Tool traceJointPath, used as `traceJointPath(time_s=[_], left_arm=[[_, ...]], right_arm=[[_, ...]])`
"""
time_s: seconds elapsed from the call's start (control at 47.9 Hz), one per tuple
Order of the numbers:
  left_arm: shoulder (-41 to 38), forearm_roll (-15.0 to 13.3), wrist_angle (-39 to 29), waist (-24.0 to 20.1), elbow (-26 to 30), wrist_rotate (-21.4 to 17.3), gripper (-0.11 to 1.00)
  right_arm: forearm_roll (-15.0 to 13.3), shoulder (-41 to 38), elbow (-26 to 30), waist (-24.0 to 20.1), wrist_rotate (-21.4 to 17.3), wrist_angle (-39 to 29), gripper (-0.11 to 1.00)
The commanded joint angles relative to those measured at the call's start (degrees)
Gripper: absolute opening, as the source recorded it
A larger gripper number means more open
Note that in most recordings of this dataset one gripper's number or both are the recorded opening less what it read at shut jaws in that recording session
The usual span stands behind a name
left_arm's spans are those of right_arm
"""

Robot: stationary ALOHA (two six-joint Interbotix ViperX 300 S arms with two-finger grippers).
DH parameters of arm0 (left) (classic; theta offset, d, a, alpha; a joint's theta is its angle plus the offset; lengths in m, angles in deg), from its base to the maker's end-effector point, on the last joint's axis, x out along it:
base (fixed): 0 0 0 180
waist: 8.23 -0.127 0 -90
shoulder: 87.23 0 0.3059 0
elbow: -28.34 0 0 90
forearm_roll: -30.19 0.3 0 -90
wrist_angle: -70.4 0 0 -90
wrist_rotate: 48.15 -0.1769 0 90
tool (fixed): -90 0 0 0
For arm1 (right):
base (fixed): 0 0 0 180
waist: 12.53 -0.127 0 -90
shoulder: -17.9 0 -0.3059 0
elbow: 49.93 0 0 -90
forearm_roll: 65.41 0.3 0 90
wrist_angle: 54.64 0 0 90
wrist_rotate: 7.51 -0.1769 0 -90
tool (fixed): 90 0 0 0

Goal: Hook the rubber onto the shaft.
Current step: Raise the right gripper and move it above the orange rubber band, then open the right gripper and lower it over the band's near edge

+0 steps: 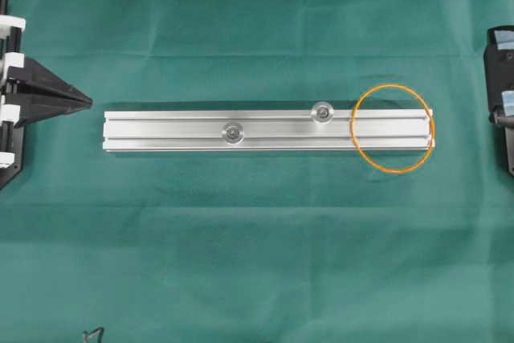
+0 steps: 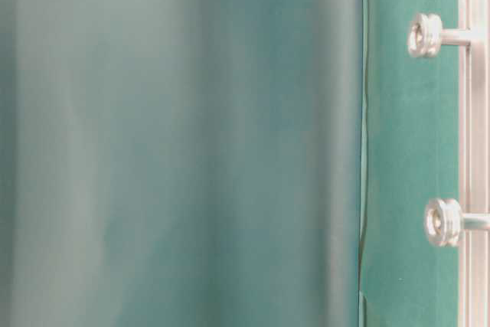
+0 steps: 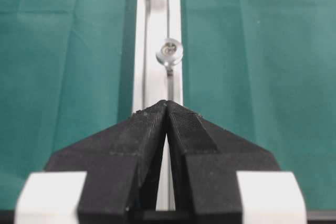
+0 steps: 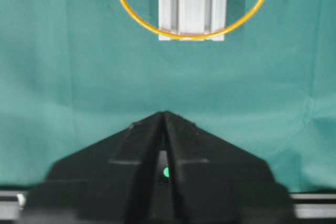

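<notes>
The rubber (image 1: 393, 128) lies flat over the right end of the silver rail (image 1: 265, 131), on the green bench (image 1: 241, 263). It is well nearer to the right end effector (image 4: 165, 115) than to the left end effector (image 1: 84, 102). In the right wrist view the rubber lies straight ahead of the tips, apart from them, with bare cloth between. The rail's long axis runs left to right, in line with both arms. The nearest shaft (image 1: 323, 112) stands just left of the loop, outside it.

Both end effectors hold nothing. The left tips are pressed together; the right tips look nearly together, with at most a thin slit between them.

The rubber is a thin orange ring, almost round, wider than the rail.
</notes>
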Motion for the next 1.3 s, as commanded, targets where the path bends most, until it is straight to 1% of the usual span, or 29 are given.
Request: traceJointPath(time_s=[0.0,0.084,0.104,0.188,0.23,0.272,0.313,0.418,0.899,1.149,1.275], left_arm=[[-0.4,0.1,0.5,-0.2,2.0,-0.1,0.02],[-0.4,0.1,0.5,-0.2,2.0,-0.1,0.02],[-0.4,0.1,0.5,-0.1,1.9,-0.1,0.02],[-0.4,0.1,0.5,-0.2,1.9,-0.1,0.02],[-0.4,0.1,0.5,-0.2,1.9,0.0,0.02],[-0.4,0.1,0.5,-0.1,1.9,0.0,0.02],[-0.4,0.1,0.5,-0.2,2.0,-0.1,0.02],[-0.4,0.1,0.5,-0.1,1.9,-0.1,0.02],[-0.4,0.1,0.5,-0.1,2.0,-0.1,0.02],[-0.4,0.1,0.5,-0.2,2.0,-0.1,0.02],[-0.4,0.1,0.5,-0.2,2.0,-0.1,0.02]], right_arm=[[-0.3,-0.4,1.4,-0.1,-0.1,-0.2,0.28],[-0.6,-0.5,1.4,-0.1,-0.1,-0.2,0.52],[-0.6,-0.5,1.4,-0.1,-0.1,-0.2,0.61],[-0.7,-0.5,1.4,-0.1,-0.1,-0.1,0.84],[-0.7,-0.5,1.4,-0.1,-0.1,-0.2,0.93],[-0.7,-0.5,1.4,-0.1,-0.1,-0.1,0.98],[-0.7,-0.5,1.4,-0.1,-0.1,-0.2,0.99],[-0.7,-0.5,1.4,-0.1,-0.1,-0.3,0.98],[-0.7,-0.5,1.5,-0.1,-0.1,0.0,0.98],[-0.7,-2.3,1.8,-0.1,0.0,0.2,0.98],[-0.7,-3.9,2.5,-0.1,0.0,1.7,0.98]])
